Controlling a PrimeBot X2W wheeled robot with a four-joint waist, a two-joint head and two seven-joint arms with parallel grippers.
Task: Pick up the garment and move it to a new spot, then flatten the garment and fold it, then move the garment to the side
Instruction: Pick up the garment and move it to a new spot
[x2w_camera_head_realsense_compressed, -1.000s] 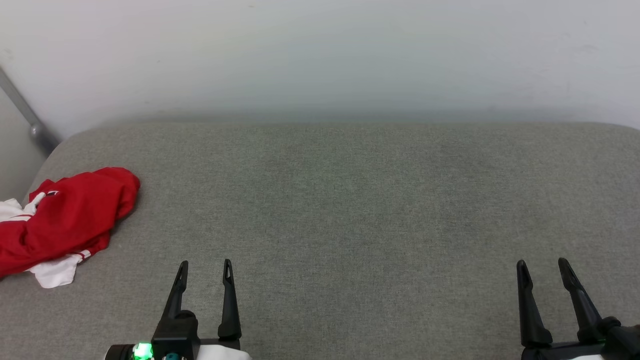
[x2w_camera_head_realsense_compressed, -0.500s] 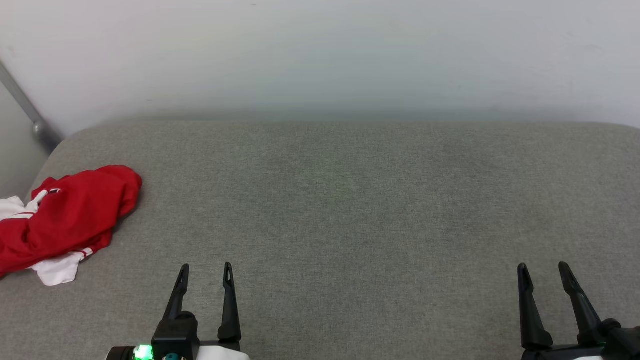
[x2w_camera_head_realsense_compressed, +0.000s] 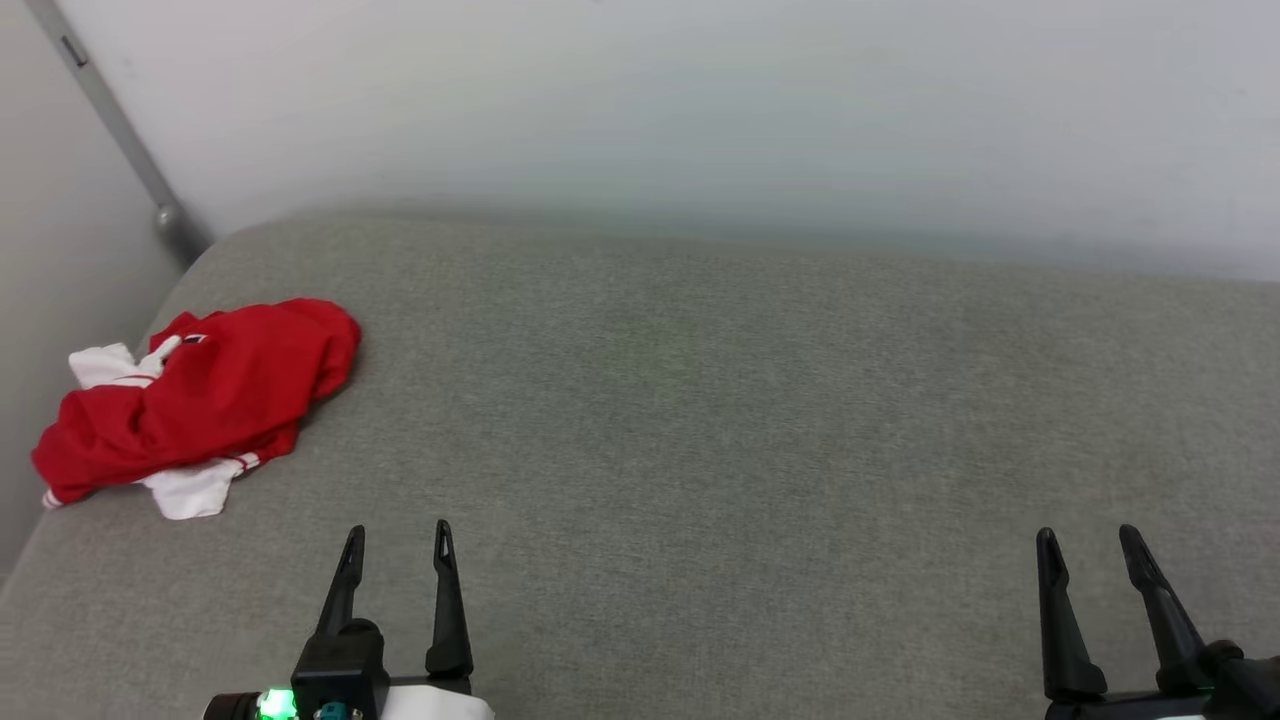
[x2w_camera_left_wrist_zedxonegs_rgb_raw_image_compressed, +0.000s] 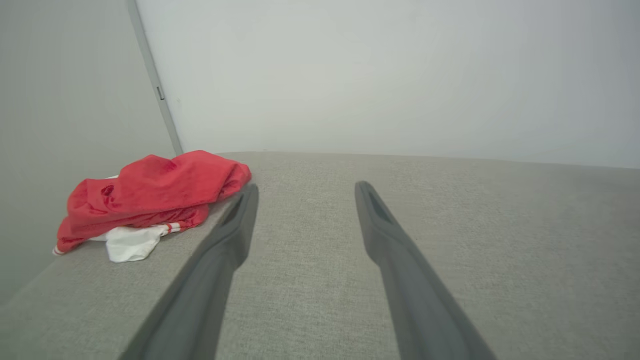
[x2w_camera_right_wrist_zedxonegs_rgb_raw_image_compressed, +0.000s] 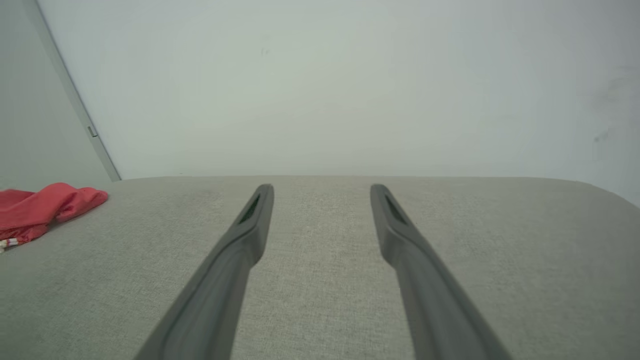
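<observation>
Garment (x2w_camera_head_realsense_compressed: 220, 390) lies crumpled at the far-left edge of the grey cushion (x2w_camera_head_realsense_compressed: 700, 450), untouched. Left gripper (x2w_camera_head_realsense_compressed: 398, 530) and right gripper (x2w_camera_head_realsense_compressed: 1087, 533) hang spread and empty. Best to reach left and pinch a raised red fold.

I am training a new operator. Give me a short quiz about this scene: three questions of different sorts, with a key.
1. True or false: the garment lies flat and folded on the grey cushion.
2. Compare the left end effector and the right end effector. Which is nearer the garment? A) right B) left
3. Fill in: both end effectors are ____ and hold nothing.
Key: 1 false, it is crumpled; 2 B; 3 open.
</observation>
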